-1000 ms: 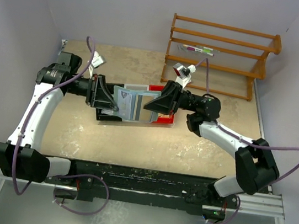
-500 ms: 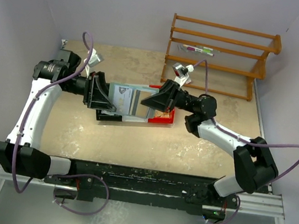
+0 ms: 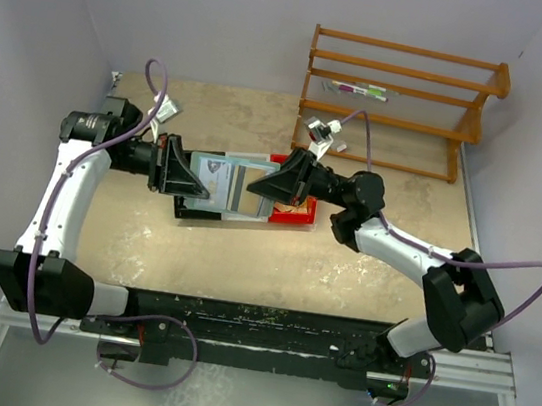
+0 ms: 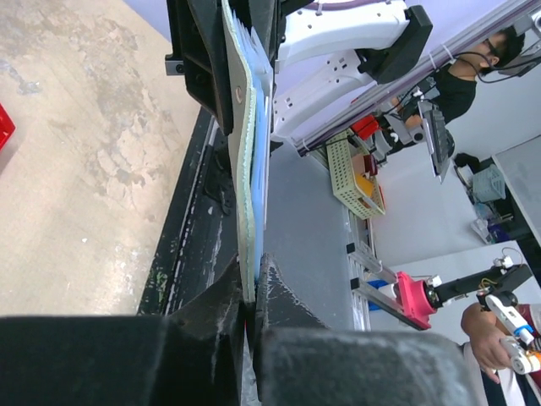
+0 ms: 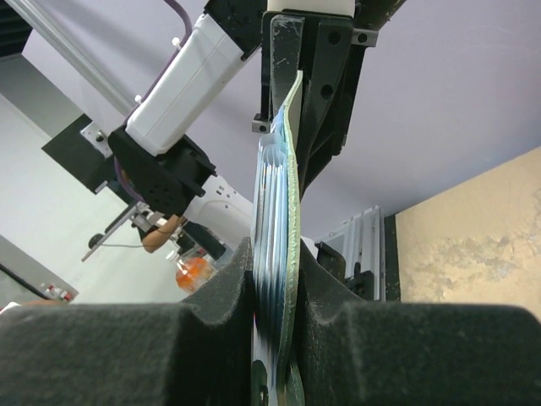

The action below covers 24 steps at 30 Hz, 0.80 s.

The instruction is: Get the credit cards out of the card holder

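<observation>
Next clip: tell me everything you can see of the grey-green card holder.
The flat, pale grey-green card holder is held in the air between the two arms, above a row of bins. Seen edge-on it looks thin, flexible and slightly bowed. The left tool pinches one edge and the right tool pinches the opposite edge. Light blue cards lie stacked against one face of it.

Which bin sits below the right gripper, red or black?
The red bin, beneath the right gripper; the black bin lies under the left gripper. Both pinch the card holder.
</observation>
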### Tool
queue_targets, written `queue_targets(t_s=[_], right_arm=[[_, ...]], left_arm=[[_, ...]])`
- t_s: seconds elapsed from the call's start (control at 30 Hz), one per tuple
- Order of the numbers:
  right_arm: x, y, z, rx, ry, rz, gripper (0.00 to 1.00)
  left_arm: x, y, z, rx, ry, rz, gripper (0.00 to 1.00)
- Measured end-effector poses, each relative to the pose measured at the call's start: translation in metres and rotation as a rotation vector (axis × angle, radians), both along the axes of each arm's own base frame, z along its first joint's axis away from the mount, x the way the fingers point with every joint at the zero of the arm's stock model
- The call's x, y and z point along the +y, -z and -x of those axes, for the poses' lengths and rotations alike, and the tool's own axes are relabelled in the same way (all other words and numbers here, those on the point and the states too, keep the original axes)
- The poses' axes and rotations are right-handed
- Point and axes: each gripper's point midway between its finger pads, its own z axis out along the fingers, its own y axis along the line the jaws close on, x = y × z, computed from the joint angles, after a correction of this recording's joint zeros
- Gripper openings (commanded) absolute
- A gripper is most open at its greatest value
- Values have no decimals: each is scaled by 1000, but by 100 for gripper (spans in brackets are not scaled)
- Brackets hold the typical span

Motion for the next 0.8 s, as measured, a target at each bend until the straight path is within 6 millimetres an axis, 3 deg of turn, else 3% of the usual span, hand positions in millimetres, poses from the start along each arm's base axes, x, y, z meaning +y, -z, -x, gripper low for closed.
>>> queue_targets(t_s=[0.07, 0.13, 0.23, 0.33, 0.47, 0.57, 0.63, 0.8], right_arm=[[1, 2, -1, 0, 2, 4, 0], [2, 5, -3, 8, 3, 12, 14], [3, 9, -4, 12, 0, 23, 52], [2, 19, -10, 22, 12, 56, 97], [-8, 38, -38, 45, 114, 144, 99], [-22, 49, -65, 69, 262, 243, 100], [-33, 46, -76, 59, 345, 286, 99], [-47, 23, -74, -23, 423, 310, 81]], left_arm=[[1, 2, 0, 10, -5, 1, 0], [1, 3, -1, 13, -5, 1, 0], [1, 5, 0, 19, -6, 1, 0], [2, 10, -2, 19, -14, -24, 0], [8, 33, -7, -17, -83, -156, 0], [12, 39, -8, -56, -139, -218, 0], [12, 39, -10, -67, -150, -227, 0], [14, 54, -21, -15, -143, -247, 0]])
